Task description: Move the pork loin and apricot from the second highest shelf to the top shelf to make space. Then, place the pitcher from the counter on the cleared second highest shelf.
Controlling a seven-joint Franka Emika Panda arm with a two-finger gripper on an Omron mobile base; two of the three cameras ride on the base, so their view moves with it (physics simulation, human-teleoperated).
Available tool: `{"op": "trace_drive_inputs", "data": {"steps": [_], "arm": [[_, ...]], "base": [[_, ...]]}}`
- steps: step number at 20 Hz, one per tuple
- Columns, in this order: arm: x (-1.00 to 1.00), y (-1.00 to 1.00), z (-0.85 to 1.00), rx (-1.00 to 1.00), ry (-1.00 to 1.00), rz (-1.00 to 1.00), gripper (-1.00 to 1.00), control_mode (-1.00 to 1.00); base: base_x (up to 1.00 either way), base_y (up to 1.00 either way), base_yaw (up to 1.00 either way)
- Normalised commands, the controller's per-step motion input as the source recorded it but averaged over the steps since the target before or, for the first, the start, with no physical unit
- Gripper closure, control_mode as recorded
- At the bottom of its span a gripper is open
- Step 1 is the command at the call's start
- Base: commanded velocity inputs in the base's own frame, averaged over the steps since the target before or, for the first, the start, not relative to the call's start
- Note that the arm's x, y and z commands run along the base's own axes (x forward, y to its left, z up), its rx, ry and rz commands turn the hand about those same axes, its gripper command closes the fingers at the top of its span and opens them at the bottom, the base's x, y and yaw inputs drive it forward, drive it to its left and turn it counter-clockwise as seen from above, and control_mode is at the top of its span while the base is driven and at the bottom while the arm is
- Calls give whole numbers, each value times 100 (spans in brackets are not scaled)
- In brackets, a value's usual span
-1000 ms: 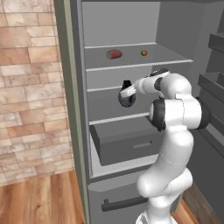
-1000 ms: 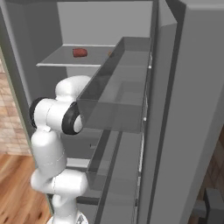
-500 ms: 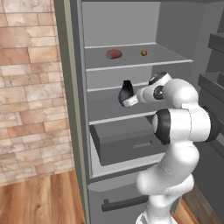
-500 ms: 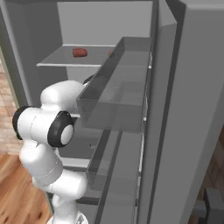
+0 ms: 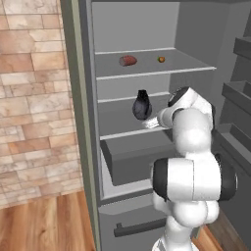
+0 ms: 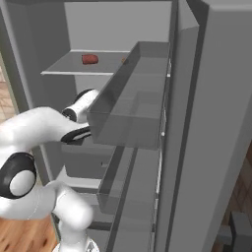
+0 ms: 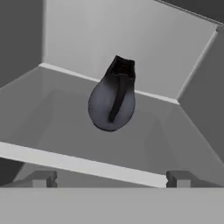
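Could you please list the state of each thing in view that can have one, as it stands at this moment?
fridge door: open.
pitcher: upright on the second highest shelf, free of the gripper.
gripper: open, fingertips apart at the shelf's front rim.
pork loin: lying on the top shelf.
apricot: resting on the top shelf, apart from the meat.
grey drawer: shut.

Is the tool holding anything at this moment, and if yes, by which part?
Nothing is held. The tool is open, and the pitcher stands apart from it on the second highest shelf.
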Motion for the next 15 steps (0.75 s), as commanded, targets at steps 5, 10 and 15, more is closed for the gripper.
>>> {"op": "trace_drive_inputs", "data": {"steps": [5, 10, 15], "arm": [[-84, 0, 67, 14, 0, -4, -100, -100], [-98, 2, 18, 18, 5, 0, -100, -100], [-64, 4, 36, 22, 1, 0, -100, -100]], "base": [[0, 0, 0], [0, 0, 0], [0, 0, 0]]}}
